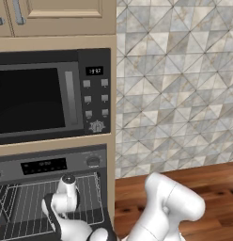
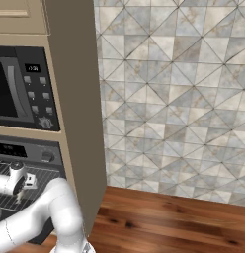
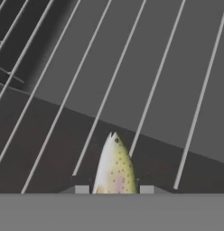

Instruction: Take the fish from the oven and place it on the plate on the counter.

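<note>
The fish (image 3: 114, 168), small and speckled silvery-beige, points head-up between my two fingertips in the hand view, just over the wire rack (image 3: 145, 90). My gripper (image 3: 114, 189) is shut on the fish, with a fingertip close against each flank. In the left base view my hand (image 1: 66, 188) reaches into the open oven (image 1: 48, 165), above its rack (image 1: 24, 207). From the right base view the hand (image 2: 17, 181) sits in front of the oven (image 2: 25, 154). The counter (image 1: 212, 188) lies right of the oven. The blue plate is out of view.
A black microwave-like unit (image 1: 43, 94) with a button panel sits above the oven. A beige cabinet side panel (image 2: 77, 123) stands between the oven and the reddish-brown counter (image 2: 169, 217). Patterned tile (image 2: 174, 99) backs the counter.
</note>
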